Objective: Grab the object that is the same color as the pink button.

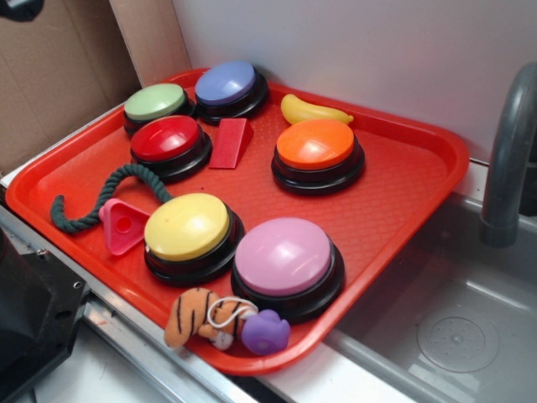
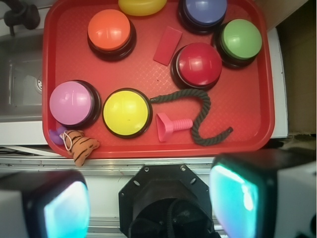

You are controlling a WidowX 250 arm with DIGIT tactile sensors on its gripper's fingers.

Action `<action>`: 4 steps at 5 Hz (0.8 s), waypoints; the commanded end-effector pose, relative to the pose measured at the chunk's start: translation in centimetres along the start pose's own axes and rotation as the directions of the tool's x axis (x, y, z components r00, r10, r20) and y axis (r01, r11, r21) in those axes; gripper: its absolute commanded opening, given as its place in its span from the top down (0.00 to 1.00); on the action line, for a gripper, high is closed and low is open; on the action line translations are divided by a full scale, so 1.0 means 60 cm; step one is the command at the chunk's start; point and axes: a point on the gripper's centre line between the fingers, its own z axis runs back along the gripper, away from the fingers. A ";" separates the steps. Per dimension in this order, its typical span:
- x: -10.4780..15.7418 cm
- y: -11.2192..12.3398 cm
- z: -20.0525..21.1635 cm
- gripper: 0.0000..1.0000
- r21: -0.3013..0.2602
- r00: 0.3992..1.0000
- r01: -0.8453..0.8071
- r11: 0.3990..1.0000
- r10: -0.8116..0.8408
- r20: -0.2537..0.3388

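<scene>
The pink toy screw (image 1: 122, 225) with a triangular head lies on the red tray (image 1: 403, 180), left of the yellow button and against the green rope. In the wrist view the screw (image 2: 171, 125) shows on its side, right of the yellow button. The pink button (image 1: 284, 256) stands at the tray's front; it also shows in the wrist view (image 2: 72, 102) at the left. My gripper (image 2: 148, 203) is open and empty, high above the robot base, off the tray's near edge. Its fingers (image 2: 235, 196) frame the bottom of the wrist view.
Yellow (image 1: 186, 227), red (image 1: 168, 138), green (image 1: 155, 102), blue-purple (image 1: 226, 82) and orange (image 1: 315, 144) buttons crowd the tray. A red wedge (image 1: 230, 144), yellow banana (image 1: 312, 110), green rope (image 1: 101, 200), tiger toy (image 1: 197, 316) and purple toy (image 1: 265, 332) lie there too. A sink (image 1: 453, 319) with faucet (image 1: 508, 159) is right.
</scene>
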 end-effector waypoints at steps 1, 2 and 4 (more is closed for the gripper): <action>0.000 0.000 0.000 0.00 0.000 1.000 0.000 1.000 0.000 0.000; 0.010 0.014 -0.021 0.00 -0.001 0.984 -0.175 0.984 0.175 -0.004; 0.019 0.037 -0.086 0.00 -0.012 0.826 -0.562 0.827 0.561 -0.057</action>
